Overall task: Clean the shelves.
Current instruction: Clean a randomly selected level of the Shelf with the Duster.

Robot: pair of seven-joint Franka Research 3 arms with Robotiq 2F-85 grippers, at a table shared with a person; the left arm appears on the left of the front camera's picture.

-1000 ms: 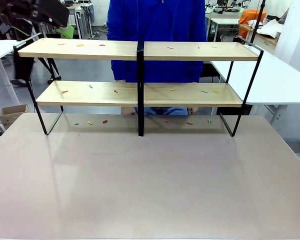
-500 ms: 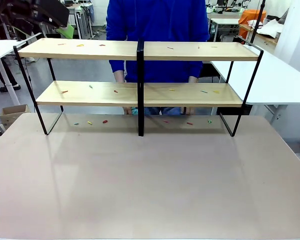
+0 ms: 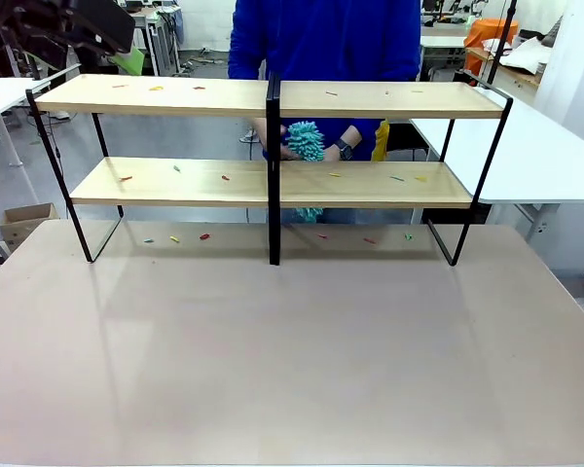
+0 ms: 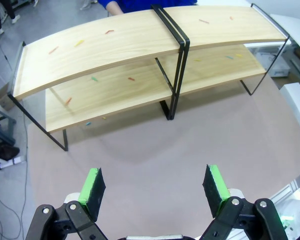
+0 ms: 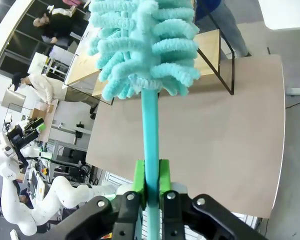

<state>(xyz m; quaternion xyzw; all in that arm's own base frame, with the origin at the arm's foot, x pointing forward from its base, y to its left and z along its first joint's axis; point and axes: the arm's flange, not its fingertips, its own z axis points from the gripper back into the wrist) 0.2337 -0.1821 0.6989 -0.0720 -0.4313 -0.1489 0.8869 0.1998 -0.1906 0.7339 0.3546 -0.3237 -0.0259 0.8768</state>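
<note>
Surface: brownish-grey tabletop (image 3: 292,370), bare in its near half; a white table (image 3: 545,156) stands beside it on the far right.
Shelves: the shelves (image 3: 175,95) stand on the far half of the tabletop and reach almost across its width. They have two long light wooden boards in a thin black frame, with one black upright in the middle.
Litter: small coloured bits (image 3: 203,235) lie on both boards and on the tabletop under the lower board.
Person: a person (image 3: 321,39) in a blue top stands at the far side, behind the shelves and a little right of the upright.
Person's hand: the hand (image 3: 331,154), with a dark watch on its wrist, holds a fluffy teal tuft (image 3: 307,141) just right of the upright and behind the boards. If the tuft touches the wood, I cannot tell.
Left gripper: the left gripper (image 4: 153,182) has its fingers wide apart, with nothing between the green pads. It looks down on the shelves from the near side, well apart from them.
Right gripper: the right gripper (image 5: 151,176) is closed tight on the thin teal handle of a duster (image 5: 150,55). The fluffy head rises beyond the fingertips, with one end of the shelves behind it.
</note>
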